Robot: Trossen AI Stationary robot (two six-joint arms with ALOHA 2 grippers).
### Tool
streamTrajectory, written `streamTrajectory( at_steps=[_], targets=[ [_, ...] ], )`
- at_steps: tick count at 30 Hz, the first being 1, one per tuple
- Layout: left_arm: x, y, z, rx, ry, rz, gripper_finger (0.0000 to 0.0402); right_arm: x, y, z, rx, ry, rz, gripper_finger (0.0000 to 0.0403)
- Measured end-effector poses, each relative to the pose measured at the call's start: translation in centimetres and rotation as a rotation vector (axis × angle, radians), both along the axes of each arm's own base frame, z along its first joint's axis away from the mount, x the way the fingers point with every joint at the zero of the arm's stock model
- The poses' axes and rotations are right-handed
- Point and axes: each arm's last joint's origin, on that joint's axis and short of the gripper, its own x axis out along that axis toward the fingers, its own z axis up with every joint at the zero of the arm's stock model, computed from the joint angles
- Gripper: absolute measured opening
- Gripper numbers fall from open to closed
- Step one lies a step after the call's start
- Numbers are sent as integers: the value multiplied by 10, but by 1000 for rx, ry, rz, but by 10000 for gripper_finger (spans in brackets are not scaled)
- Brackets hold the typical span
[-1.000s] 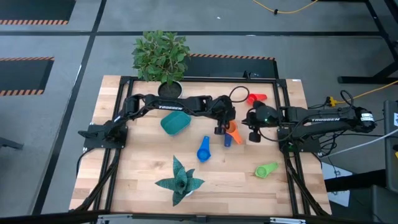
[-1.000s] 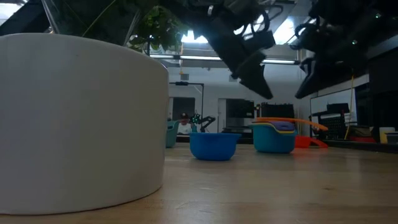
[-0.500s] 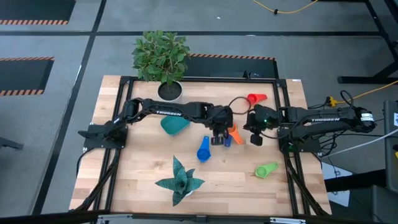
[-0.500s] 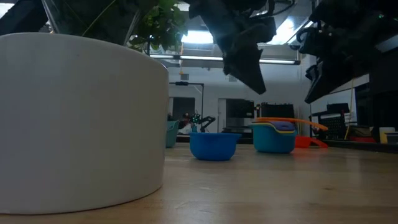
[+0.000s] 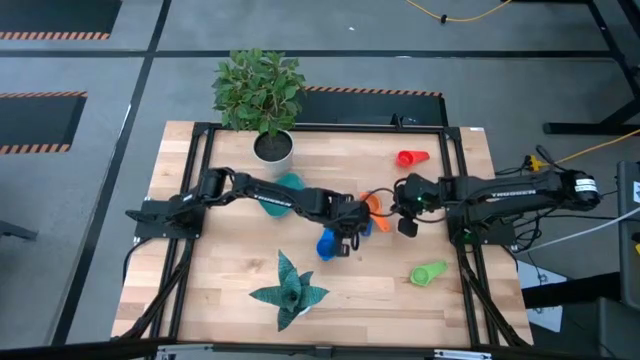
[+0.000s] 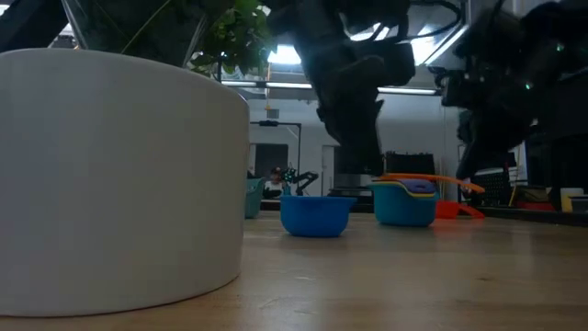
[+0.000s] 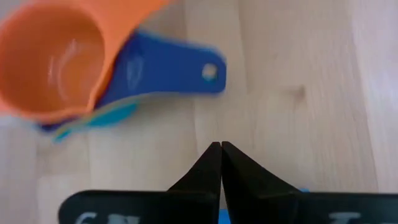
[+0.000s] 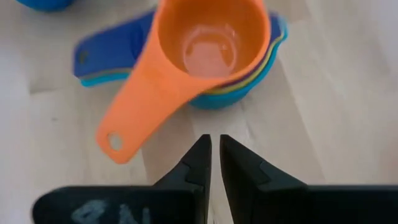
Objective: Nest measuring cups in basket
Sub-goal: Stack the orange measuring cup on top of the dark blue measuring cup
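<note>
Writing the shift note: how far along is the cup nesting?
Done: an orange cup tops a small stack. In hand: nothing; the left tool, shut and empty, hangs by the blue cup. Left: blue, red, green, and moving all into the basket.

Left gripper (image 7: 221, 149) closed; moved toward blue cup (image 5: 327, 243).

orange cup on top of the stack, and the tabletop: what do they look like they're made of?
Orange cup: probably moulded plastic, smooth and semi-glossy; soft highlights show in its bowl and the handle has a formed hang hole. Tabletop: looks like light wood, butcher-block style, with visible grain and plank seams, matte or lightly sealed.
</note>
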Motion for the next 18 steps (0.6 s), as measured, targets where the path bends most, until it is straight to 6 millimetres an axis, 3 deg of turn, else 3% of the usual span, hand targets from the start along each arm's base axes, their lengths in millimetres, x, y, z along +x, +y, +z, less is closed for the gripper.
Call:
streamTrajectory(
  at_steps=[9, 18],
  targets=[
    [4, 4, -22, 9, -28, 14, 6, 3, 1, -18, 51, -35, -24, 39],
    [15, 16, -27, -7, -108, 34, 6, 18, 11, -26, 179, -72, 46, 39]
  ],
)
